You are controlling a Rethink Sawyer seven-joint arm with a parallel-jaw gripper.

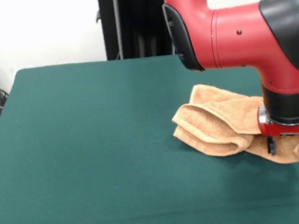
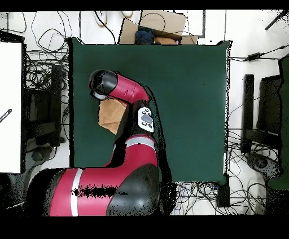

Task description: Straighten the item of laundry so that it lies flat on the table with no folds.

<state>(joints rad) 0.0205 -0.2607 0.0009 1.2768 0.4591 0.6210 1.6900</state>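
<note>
While the red arm reaches out over the green worktop, its gripper hangs low at the towel's end nearest the camera-side edge. Two short dark fingertips stand apart, touching or just above the cloth, gripping nothing that I can see. The orange-tan towel lies bunched in rolled folds, its long axis running from under the gripper back toward the robot's edge. From overhead it sits near one long side edge of the worktop, half hidden beneath the wrist. By my judgement, most of the cloth lies on the robot's side of the gripper, so unfolding depends on catching this near end.
</note>
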